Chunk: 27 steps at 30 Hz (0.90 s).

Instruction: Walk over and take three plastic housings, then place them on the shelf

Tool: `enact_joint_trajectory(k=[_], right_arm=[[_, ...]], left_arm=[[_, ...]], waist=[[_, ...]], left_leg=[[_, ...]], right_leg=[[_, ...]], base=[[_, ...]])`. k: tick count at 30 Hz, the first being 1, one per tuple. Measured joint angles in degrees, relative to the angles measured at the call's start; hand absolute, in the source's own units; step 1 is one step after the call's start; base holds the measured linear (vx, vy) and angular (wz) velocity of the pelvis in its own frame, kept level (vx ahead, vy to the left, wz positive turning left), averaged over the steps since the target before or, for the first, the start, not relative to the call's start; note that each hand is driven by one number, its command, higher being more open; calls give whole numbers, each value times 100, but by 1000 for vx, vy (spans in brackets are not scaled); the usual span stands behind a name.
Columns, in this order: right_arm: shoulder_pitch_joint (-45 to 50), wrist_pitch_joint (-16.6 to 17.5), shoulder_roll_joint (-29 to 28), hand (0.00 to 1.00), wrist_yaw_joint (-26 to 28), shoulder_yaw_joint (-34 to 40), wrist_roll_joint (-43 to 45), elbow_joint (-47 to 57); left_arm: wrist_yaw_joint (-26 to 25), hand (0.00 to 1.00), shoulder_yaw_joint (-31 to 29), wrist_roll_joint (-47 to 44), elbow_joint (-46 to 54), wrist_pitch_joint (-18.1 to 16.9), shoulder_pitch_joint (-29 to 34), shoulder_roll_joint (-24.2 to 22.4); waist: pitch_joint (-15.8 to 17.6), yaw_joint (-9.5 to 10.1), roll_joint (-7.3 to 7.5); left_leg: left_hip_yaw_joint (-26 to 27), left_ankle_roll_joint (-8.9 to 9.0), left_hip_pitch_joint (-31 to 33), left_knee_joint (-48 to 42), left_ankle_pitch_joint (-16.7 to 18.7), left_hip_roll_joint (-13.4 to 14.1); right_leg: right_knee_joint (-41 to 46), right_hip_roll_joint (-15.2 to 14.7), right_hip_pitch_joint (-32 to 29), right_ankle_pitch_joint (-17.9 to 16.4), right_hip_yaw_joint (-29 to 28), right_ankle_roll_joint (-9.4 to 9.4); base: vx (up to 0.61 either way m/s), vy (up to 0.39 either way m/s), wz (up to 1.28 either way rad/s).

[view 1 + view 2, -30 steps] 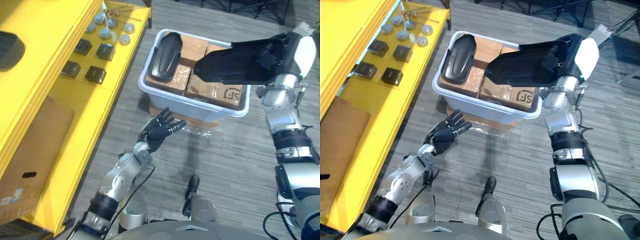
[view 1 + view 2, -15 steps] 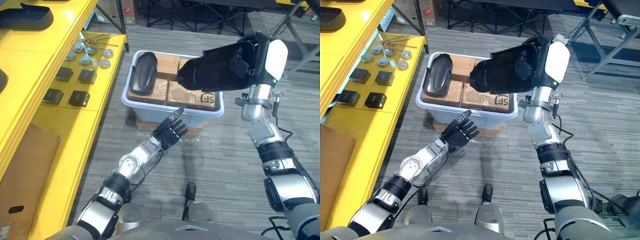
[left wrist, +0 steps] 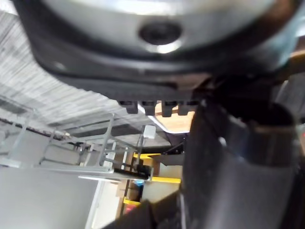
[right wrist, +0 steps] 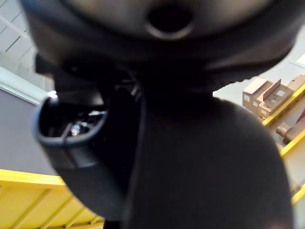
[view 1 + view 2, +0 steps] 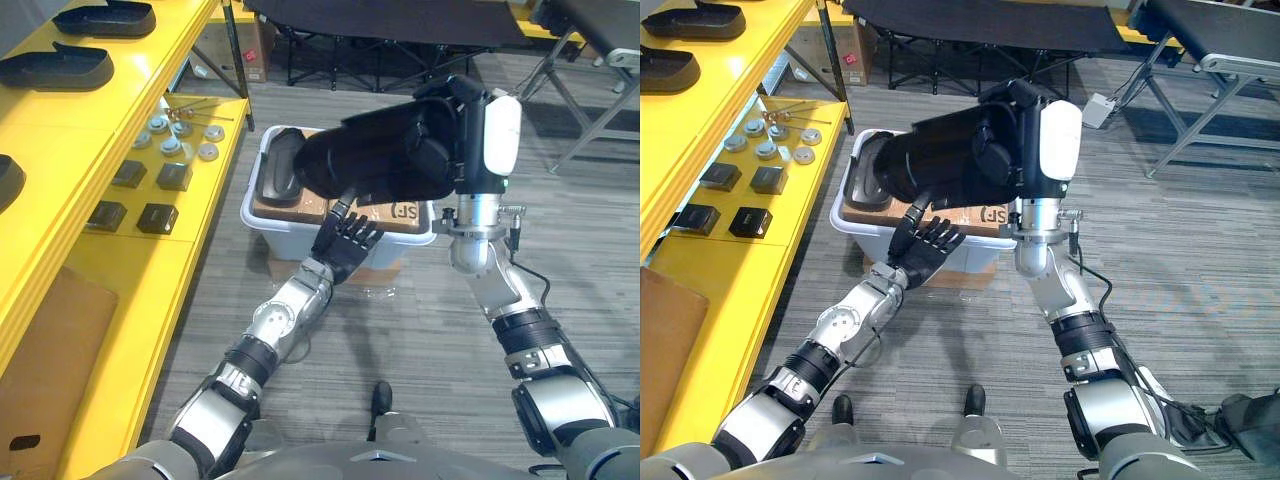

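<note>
My right hand [image 5: 452, 112] is raised over the bin and shut on a large black plastic housing [image 5: 385, 158], which it holds level in the air; the housing's dark shell [image 4: 86, 138] looms close in the right wrist view. My left hand [image 5: 347, 246] is open, fingers straight, reaching up to the housing's lower edge. A second black housing [image 5: 279, 168] lies in the white bin [image 5: 256, 222] on cardboard boxes. More black housings [image 5: 58, 66] rest on the yellow shelf [image 5: 60, 130] at the left.
Small black boxes [image 5: 152, 217] and round metal parts [image 5: 180, 130] lie on the shelf's lower level. A flat cardboard piece [image 5: 50, 370] leans low on the shelf. Black table frames [image 5: 330, 50] stand behind the bin, metal legs [image 5: 590, 110] at the right.
The camera has tilted up. My right hand has carried the housing leftward, over the bin. My left hand has risen from beside the bin's front to the housing's underside.
</note>
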<state>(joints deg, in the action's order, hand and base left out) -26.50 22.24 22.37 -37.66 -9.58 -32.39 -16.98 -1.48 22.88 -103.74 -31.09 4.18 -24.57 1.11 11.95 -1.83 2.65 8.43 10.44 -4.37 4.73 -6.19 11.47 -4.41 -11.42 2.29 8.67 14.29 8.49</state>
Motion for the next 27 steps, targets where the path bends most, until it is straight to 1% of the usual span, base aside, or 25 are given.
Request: enact_joint_trajectory(k=[1,3,5,8,9,13,19,22,25,27], right_arm=[[123,28,-68,0,8,-17,0,0],[296,51,-101,0,14,-55,0,0],[382,54,-138,0,45,-115,0,-3],[392,74,-271,0,50,-120,4,-3],[399,84,-279,0,50,-121,4,-2],[481,127,-402,0,-50,-132,12,-2],[561,216,-480,0,-194,-163,169,1],[609,258,-487,0,-269,-225,188,32],[798,340,-571,0,-292,-253,192,261],[839,344,-752,0,-292,-275,216,276]], left_arm=[[146,100,18,-277,2,-161,-1,-76],[418,100,9,-643,12,-364,-18,-168],[628,100,-21,-836,18,-533,-32,-198],[739,100,-38,-870,22,-682,-31,-211],[739,0,-49,-870,22,-689,-31,-219],[740,0,-74,-872,76,-842,-30,-234],[769,0,-46,-873,243,-1010,-15,-235],[788,0,-8,-859,305,-1212,-10,-263],[792,0,85,-763,428,-1500,20,-298],[792,0,81,-575,446,-1789,32,-373]], waist=[[-15,-1,-2],[-29,-3,1],[-33,-17,-3],[-43,-9,-2],[-51,-7,-1],[-142,0,4],[-144,8,8],[-157,8,27],[-174,3,51],[-198,-6,84]], left_leg=[[29,5,-18,0,5,-1],[30,4,-19,0,5,0],[33,4,-20,0,4,0],[35,4,-20,-1,3,-3],[36,4,-20,-2,3,-4],[35,-8,-21,-3,13,-23],[13,-15,-64,-2,23,-45],[18,-13,-75,-2,29,-43],[25,-19,-77,-2,42,-42],[43,-19,-83,-2,46,-41]], right_leg=[[0,-1,2,2,-24,6],[0,-2,1,5,-24,6],[0,-2,-1,8,-25,2],[1,-4,0,18,-21,-5],[1,-5,0,20,-21,-3],[1,-26,18,20,-12,-2],[-2,-49,78,18,9,1],[-3,-49,81,14,9,4],[-4,-50,76,14,6,5],[-4,-50,68,14,-9,5]], base=[[-33,11,-10],[-13,6,-3],[0,0,0],[0,0,0],[0,0,0],[0,0,0],[-5,1,0],[-21,6,-1],[0,0,0],[-6,6,-2]])
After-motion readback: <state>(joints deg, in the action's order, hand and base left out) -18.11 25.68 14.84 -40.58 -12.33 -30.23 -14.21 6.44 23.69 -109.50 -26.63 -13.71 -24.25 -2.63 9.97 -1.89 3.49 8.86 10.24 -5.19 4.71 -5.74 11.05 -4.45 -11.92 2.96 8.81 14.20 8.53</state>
